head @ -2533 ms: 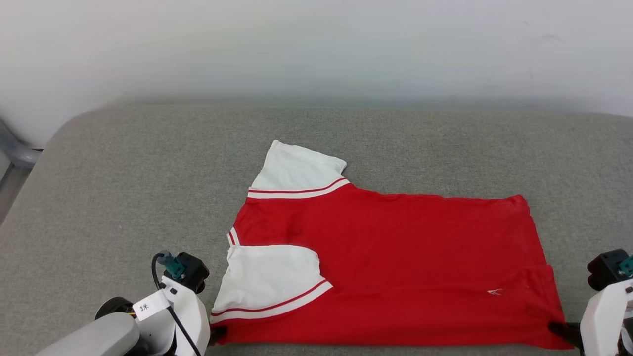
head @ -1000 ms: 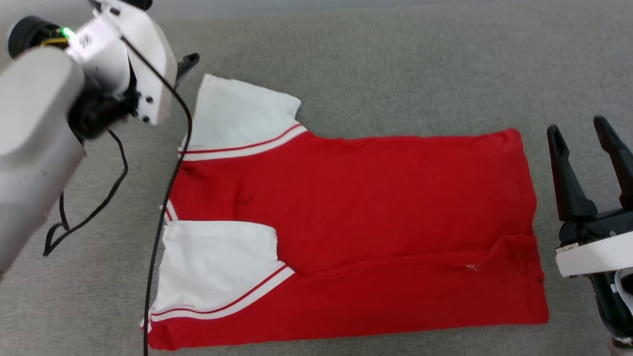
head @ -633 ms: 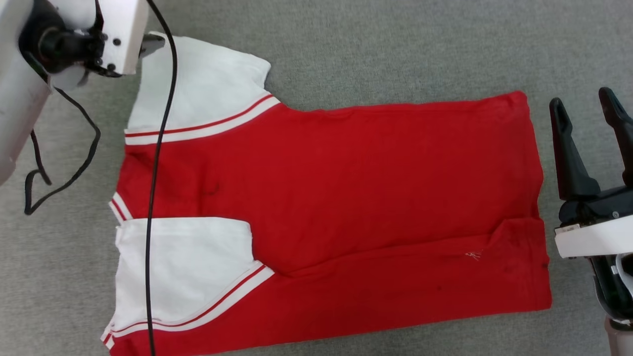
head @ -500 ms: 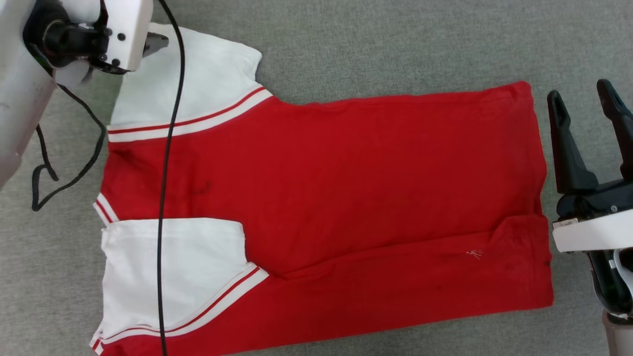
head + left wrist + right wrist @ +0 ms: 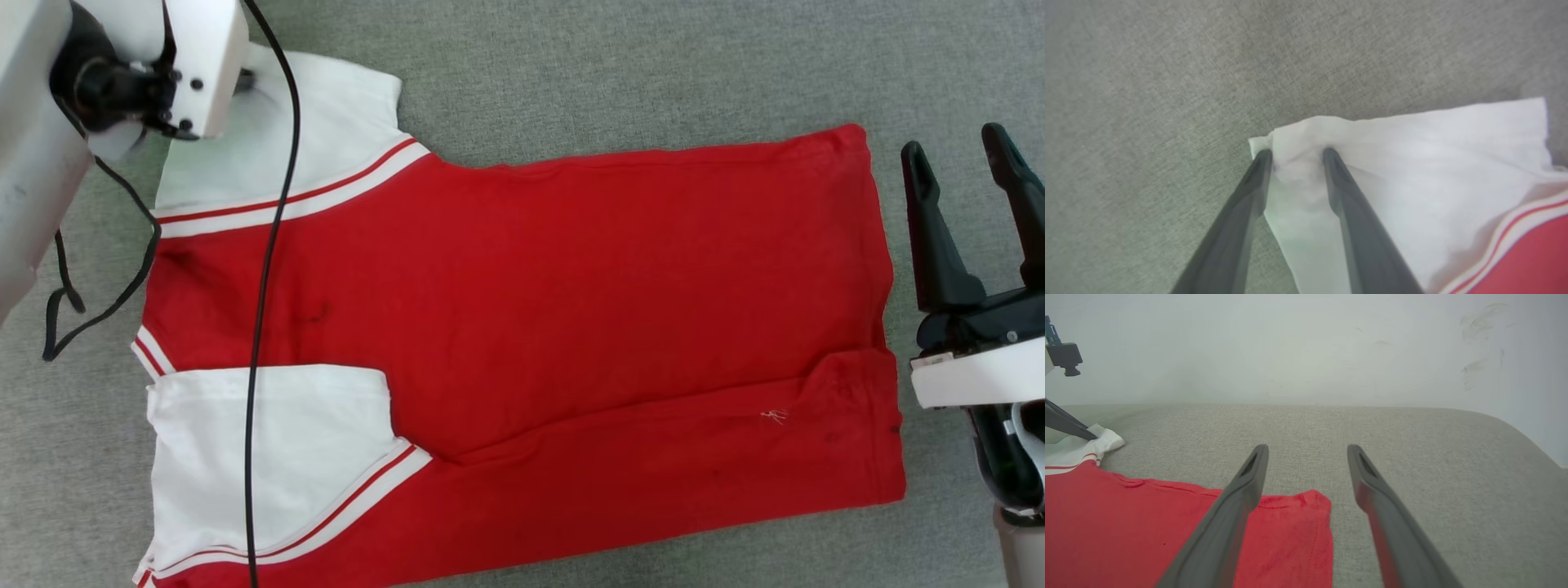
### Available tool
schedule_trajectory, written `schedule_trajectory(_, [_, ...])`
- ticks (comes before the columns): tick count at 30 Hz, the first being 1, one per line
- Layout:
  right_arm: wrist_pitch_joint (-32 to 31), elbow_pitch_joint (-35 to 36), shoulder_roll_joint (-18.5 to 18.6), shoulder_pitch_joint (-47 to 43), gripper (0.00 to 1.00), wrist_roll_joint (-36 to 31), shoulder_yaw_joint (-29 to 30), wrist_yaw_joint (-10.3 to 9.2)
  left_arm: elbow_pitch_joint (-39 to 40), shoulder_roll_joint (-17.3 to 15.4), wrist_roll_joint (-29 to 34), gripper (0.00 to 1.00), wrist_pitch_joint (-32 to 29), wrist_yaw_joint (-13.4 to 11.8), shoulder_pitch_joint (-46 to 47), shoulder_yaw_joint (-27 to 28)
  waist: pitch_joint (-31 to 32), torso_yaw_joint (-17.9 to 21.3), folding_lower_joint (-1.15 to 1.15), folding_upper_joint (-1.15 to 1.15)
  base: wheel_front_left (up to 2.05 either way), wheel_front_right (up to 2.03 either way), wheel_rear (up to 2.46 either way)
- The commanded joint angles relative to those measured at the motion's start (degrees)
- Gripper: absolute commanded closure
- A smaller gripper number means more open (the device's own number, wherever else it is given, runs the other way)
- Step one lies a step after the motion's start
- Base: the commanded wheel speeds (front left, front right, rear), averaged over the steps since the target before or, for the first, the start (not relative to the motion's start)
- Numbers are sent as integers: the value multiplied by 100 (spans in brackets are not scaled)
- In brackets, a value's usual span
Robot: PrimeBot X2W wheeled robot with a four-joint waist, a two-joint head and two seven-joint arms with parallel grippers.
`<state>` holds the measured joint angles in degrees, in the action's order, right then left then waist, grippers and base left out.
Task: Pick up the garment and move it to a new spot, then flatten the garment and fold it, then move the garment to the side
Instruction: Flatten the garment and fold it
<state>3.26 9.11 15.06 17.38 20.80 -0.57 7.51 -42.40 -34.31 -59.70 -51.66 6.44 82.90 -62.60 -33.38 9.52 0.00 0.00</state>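
Surface: grey woven fabric (image 5: 620, 65), head view.
Garment (image 5: 571, 310): flat, red body just left of right claw.
Right claw (image 5: 955, 147): fingers spread, holding nothing.
Left claw (image 5: 1296, 157): left wrist view; fingers parted, tips pressed on white sleeve corner (image 5: 1290, 139), cloth bunched between.
Hem (image 5: 1306, 506): right wrist view; red corner between right claw's fingers.

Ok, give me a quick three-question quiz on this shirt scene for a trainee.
1. True or false: the right pincer is gripping the shirt.
2. Pick one: which part of the shirt do the left pincer tips press on? A, the far sleeve. B, the near sleeve. C, the hem.
3. Short answer: what colour is the surface under the shirt?

Key: 1 false, it is open and off the cloth. 2 A. 3 grey.
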Motion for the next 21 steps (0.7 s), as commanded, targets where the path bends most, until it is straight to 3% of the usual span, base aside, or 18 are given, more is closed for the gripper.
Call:
schedule_trajectory(1, [13, -7, 55, 137, 0, 25, 9, -5, -72, -55, 80, 100, 9, 25, -411, -201, 56, -26, 0, 0, 0, 0, 0])
schedule_trajectory(7, [-192, 21, 401, 354, 0, -20, 169, -5, 77, 65, 36, 100, 722, 63, -316, -22, 425, -238, 0, 0, 0, 0, 0])
schedule_trajectory(12, [-830, -139, 838, 622, 0, 258, 213, -5, 282, 108, 159, 100, 1203, 88, -435, -124, 735, -410, 0, 0, 0, 0, 0])
schedule_trajectory(20, [-3279, -795, 1940, 1296, 0, 1353, -285, -5, 883, 207, 166, 100, 1837, 96, -683, -368, 1080, -785, 0, 0, 0, 0, 0])
schedule_trajectory(21, [-3957, -954, 2171, 1465, 0, 1611, -461, -5, 1018, 224, 192, 100, 1940, 96, -669, -441, 1097, -862, 0, 0, 0, 0, 0])
